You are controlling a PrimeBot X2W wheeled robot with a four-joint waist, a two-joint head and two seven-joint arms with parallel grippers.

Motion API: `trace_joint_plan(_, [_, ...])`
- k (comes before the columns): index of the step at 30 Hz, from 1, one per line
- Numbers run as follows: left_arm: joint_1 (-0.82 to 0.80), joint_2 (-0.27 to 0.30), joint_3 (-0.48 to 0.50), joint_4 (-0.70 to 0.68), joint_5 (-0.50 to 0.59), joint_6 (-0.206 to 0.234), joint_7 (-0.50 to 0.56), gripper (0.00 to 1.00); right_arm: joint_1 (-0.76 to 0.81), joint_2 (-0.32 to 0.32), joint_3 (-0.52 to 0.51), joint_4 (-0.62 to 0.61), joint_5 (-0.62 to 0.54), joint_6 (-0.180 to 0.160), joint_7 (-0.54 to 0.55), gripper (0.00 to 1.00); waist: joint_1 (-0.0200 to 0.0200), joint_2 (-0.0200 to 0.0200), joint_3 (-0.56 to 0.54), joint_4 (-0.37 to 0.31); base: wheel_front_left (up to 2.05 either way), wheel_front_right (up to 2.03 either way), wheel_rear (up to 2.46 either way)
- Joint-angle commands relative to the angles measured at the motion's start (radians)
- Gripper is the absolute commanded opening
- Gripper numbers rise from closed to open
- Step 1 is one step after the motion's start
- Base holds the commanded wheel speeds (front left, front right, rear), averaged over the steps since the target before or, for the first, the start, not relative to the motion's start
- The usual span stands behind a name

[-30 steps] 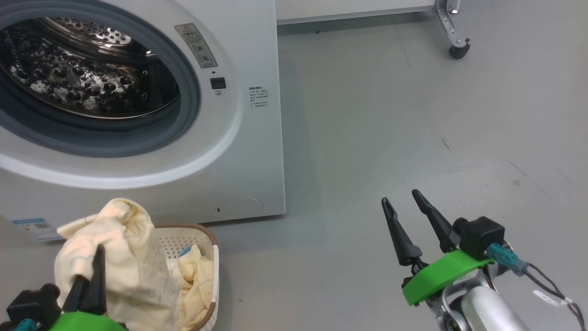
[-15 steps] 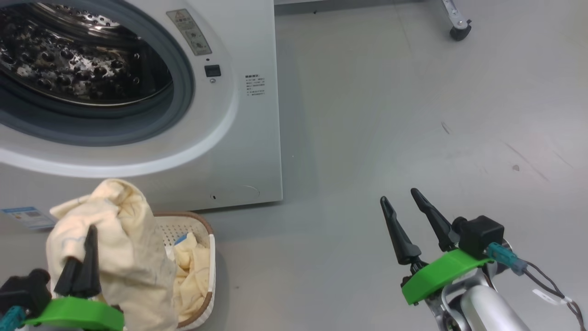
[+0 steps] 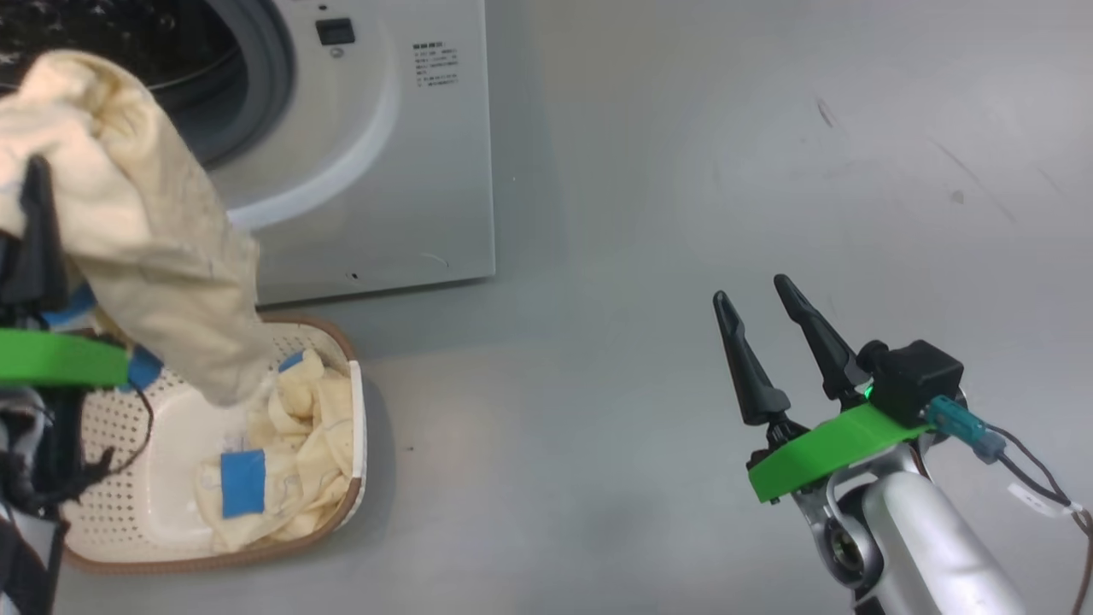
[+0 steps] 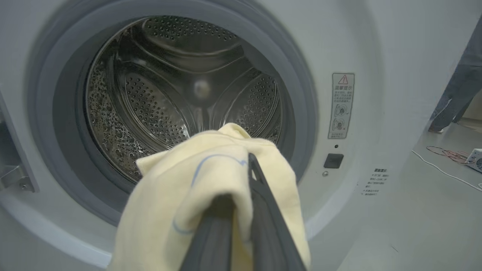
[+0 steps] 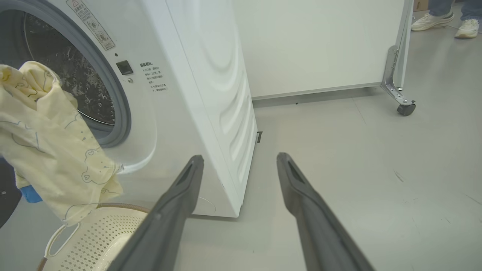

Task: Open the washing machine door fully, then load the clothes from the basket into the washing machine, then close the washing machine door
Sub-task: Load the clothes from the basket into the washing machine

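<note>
- Lifted since a second ago, in the head view: soft cream-yellow fabric garment [image 3: 145,231], earlier bunched low over the small cream-white perforated plastic basket [image 3: 213,559] with a brown rim. Now hanging high, top in front of the drum mouth, tail dangling just above the basket. Camera swung as well, with the big white front-loading washing machine [image 3: 427,171] now at the far left corner.
- Same view, left edge: left gripper [image 3: 36,196], long dark fingers pressed together, pinching the garment near its top.
- Basket on the grey floor [image 3: 683,171], just in front of the washing machine. More cream clothes [image 3: 299,444] with blue patches heaped at its right side.
- Near right, well apart from all that: right gripper [image 3: 751,289], fingers spread, gripping nothing, over bare floor.
- Left wrist view: garment draped over the left finger and clamped between both. Beyond it, the perforated steel drum [image 4: 169,94] ringed by a grey rubber gasket [image 4: 49,113]. Warning label [image 4: 340,105] to the right of the opening.
- Right wrist view: spread fingers pointing toward the machine's right front corner. Garment at the left, hanging before the drum mouth above the basket's white loop handle [image 5: 60,233]. Far right, a black castor [image 5: 406,109] and a person's pale shoes [image 5: 440,20].
</note>
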Motion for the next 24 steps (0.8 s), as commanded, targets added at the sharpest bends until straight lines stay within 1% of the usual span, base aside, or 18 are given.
trace_joint_plan(1, [-0.078,0.062,0.052,-0.018,-0.023,-0.004,0.007,0.0,-0.028,0.004,0.018,-0.039,0.005,0.0,-0.01,1.0,-0.0002,0.0001,0.065,-0.031,0.0,0.0,0.0])
trace_joint_plan(3, [-0.149,0.093,0.042,0.001,-0.036,-0.005,0.016,0.0,-0.037,0.004,0.021,-0.051,0.007,0.0,-0.01,1.0,-0.0002,0.0001,0.105,-0.043,0.0,0.0,0.0])
trace_joint_plan(4, [-0.149,0.093,0.042,0.001,-0.036,-0.005,0.016,0.0,-0.037,0.004,0.021,-0.051,0.007,0.0,-0.01,1.0,-0.0002,0.0001,0.105,-0.043,0.0,0.0,0.0])
trace_joint_plan(5, [-0.183,0.106,0.037,0.012,-0.046,-0.006,0.018,0.0,-0.042,0.004,0.02,-0.056,0.008,0.0,-0.01,1.0,-0.0002,0.0001,0.124,-0.049,0.0,0.0,0.0])
trace_joint_plan(14, [-0.492,0.25,-0.056,0.115,-0.141,-0.007,0.026,0.0,-0.07,0.004,0.022,-0.107,0.035,0.0,-0.01,1.0,-0.0002,0.0001,0.281,-0.109,0.0,0.0,0.0])
trace_joint_plan(18, [-0.629,0.308,-0.116,0.167,-0.181,-0.007,0.03,0.0,-0.074,0.004,0.029,-0.127,0.051,0.0,-0.01,1.0,-0.0002,0.0001,0.344,-0.134,0.0,0.0,0.0])
trace_joint_plan(19, [-0.698,0.335,-0.15,0.192,-0.199,-0.007,0.038,0.0,-0.079,0.004,0.034,-0.138,0.059,0.0,-0.01,1.0,-0.0002,0.0001,0.377,-0.146,0.0,0.0,0.0])
trace_joint_plan(24, [-0.874,0.391,-0.249,0.236,-0.233,-0.007,0.068,0.0,-0.09,0.004,0.044,-0.16,0.073,0.0,-0.01,1.0,-0.0002,0.0001,0.457,-0.173,0.0,0.0,0.0])
